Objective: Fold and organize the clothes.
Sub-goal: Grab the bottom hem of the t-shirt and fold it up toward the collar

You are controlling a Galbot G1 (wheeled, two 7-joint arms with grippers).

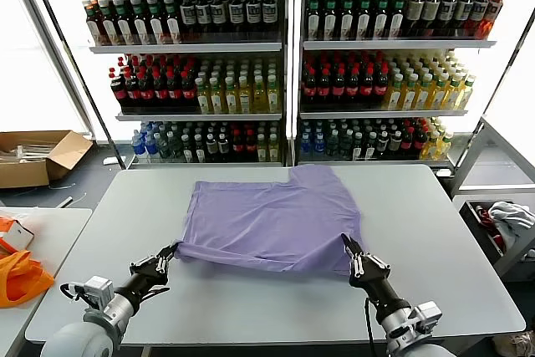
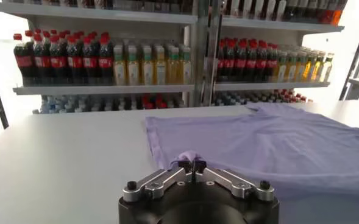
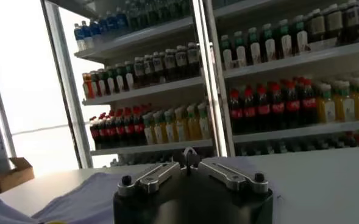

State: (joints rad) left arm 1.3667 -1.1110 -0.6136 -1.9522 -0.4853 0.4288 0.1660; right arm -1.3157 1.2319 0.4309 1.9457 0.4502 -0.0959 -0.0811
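Bottle shelves point(image 1: 284, 64) behind, both tools, left tool point(image 1: 170, 252) and right tool point(image 1: 346, 244), clamp the T-shirt point(image 1: 272, 219) hem; lift evenly, fold away across the counter point(image 1: 451, 232).

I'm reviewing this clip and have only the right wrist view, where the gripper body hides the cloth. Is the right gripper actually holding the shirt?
Observer: Yes. In the head view the right gripper is shut on the near right corner of the lavender T-shirt.
Operator: And the other arm?
Observer: The left gripper is shut on the near left corner; the left wrist view shows a small fold of fabric pinched between its fingers.
Operator: Is the shirt lying flat?
Observer: Mostly. It is spread on the grey table, with its near edge lifted slightly between the two grippers.
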